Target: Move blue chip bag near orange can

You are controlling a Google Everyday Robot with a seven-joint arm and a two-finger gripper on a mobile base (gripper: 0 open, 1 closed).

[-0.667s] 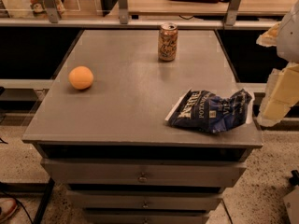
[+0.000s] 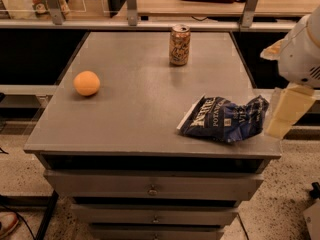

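The blue chip bag (image 2: pixel 224 120) lies crumpled near the front right corner of the grey tabletop (image 2: pixel 135 109), its white lettering facing up. The orange can (image 2: pixel 179 45) stands upright at the back of the table, right of centre and well apart from the bag. My gripper (image 2: pixel 281 118) hangs just past the table's right edge, right beside the bag's right end, under the white arm housing (image 2: pixel 302 49). I cannot tell whether it touches the bag.
A round orange fruit (image 2: pixel 87 83) sits on the left side of the table. Drawers (image 2: pixel 150 189) are below the top. A shelf with metal posts (image 2: pixel 131 4) runs behind the table. The floor lies to the left and right.
My gripper has shifted slightly left and down, closer to the bag's right end. The bag, can and fruit have not moved.
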